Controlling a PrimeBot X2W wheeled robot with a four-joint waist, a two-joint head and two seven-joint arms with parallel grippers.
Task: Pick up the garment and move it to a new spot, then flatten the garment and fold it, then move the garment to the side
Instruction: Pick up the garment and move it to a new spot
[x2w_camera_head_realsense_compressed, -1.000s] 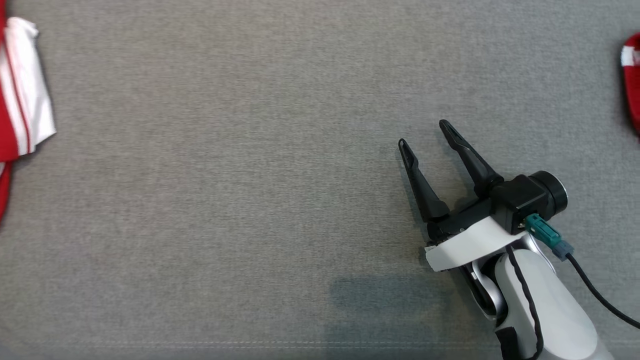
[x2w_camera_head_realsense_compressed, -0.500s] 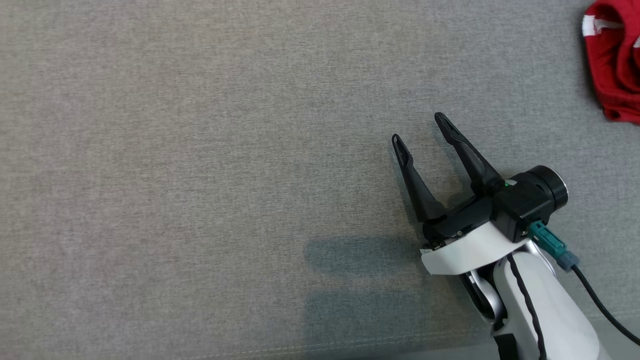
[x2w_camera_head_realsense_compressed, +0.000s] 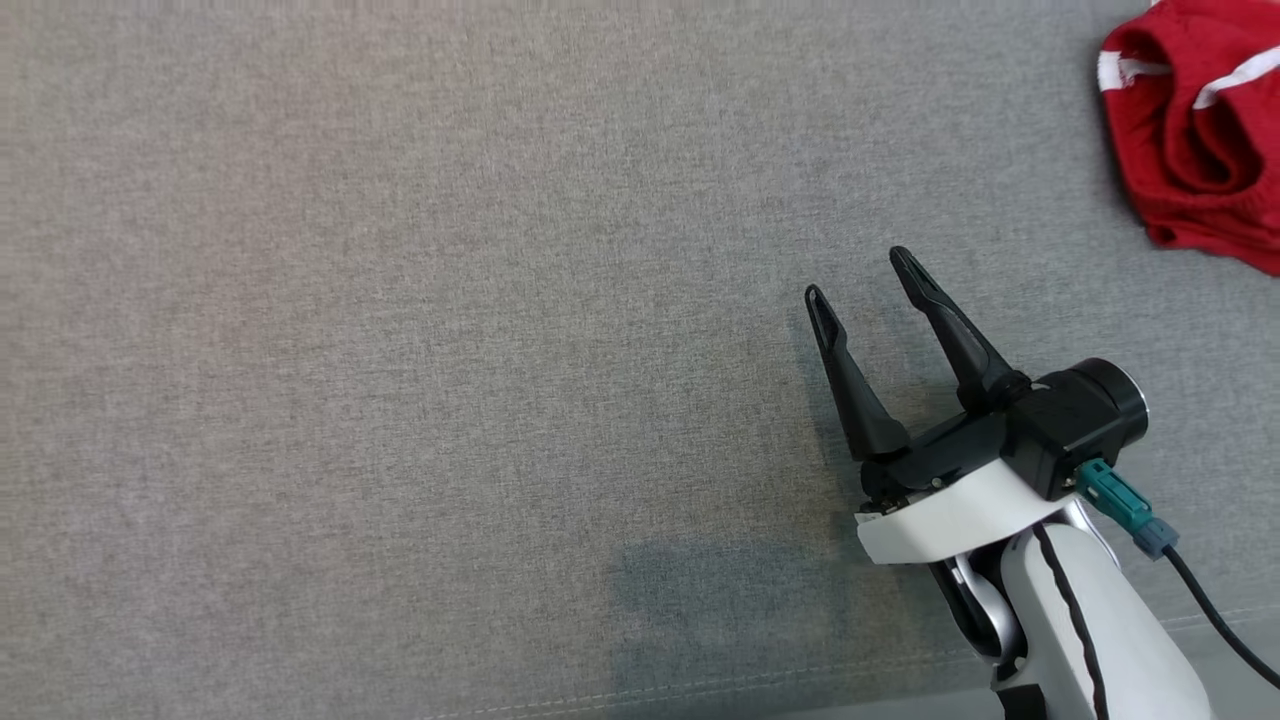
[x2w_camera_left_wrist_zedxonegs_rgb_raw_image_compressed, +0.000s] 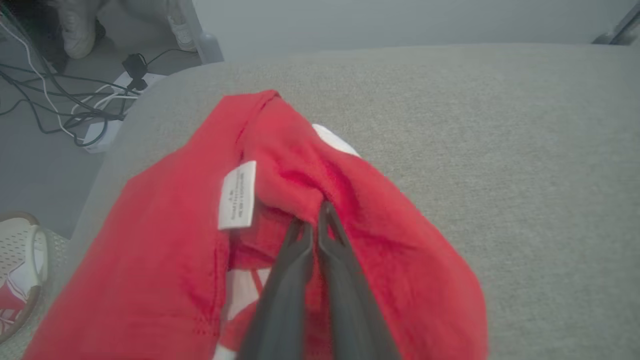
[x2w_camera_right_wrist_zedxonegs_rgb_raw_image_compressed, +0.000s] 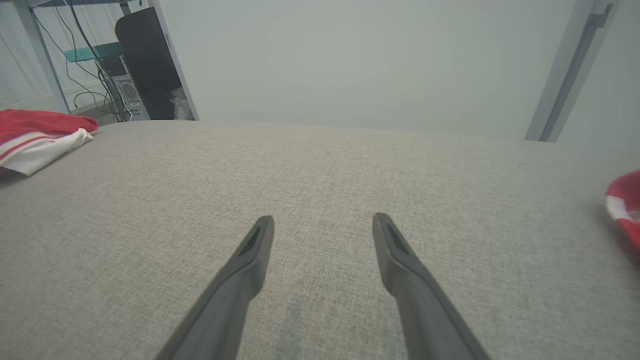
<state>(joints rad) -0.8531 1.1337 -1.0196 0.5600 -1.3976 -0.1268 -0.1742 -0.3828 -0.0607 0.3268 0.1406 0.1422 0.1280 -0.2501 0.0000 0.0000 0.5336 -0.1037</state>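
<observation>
A crumpled red garment (x2w_camera_head_realsense_compressed: 1190, 130) is running off the frame at the far right of the grey upholstered surface (x2w_camera_head_realsense_compressed: 400, 350). At that surface's rounded corner, the left gripper (x2w_camera_left_wrist_zedxonegs_rgb_raw_image_compressed: 312, 217) is burying its fingertips in a fold of a red-and-white garment (x2w_camera_left_wrist_zedxonegs_rgb_raw_image_compressed: 165, 240) that is spilling past the lower edge, its label (x2w_camera_left_wrist_zedxonegs_rgb_raw_image_compressed: 238, 196) printed too small to read. Beyond that corner, a mesh shoe (x2w_camera_left_wrist_zedxonegs_rgb_raw_image_compressed: 17, 270) is being cropped.

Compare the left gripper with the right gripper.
The left gripper is shut, pinching the red garment; the right gripper is open and holds nothing. The left gripper sits in bunched cloth; the right gripper is over the bare grey surface. Both have two long dark fingers.
</observation>
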